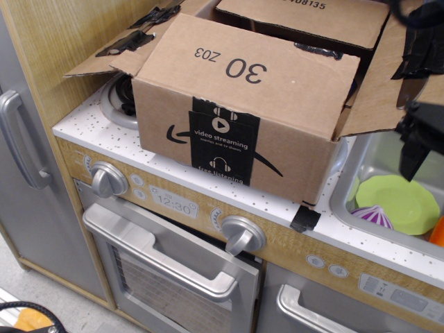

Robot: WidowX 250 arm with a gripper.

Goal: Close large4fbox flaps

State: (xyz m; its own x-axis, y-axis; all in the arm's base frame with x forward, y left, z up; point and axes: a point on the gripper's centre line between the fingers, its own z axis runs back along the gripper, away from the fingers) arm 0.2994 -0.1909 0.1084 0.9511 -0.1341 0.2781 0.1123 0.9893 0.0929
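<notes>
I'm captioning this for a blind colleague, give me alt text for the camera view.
A brown cardboard box sits on a toy kitchen counter, two flaps folded in and the left flap and right flap still splayed out. A dark gripper hangs over the sink.

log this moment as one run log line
box on counter | 30 Z03 flap down | left flap and right flap out | end effector by right flap
</notes>
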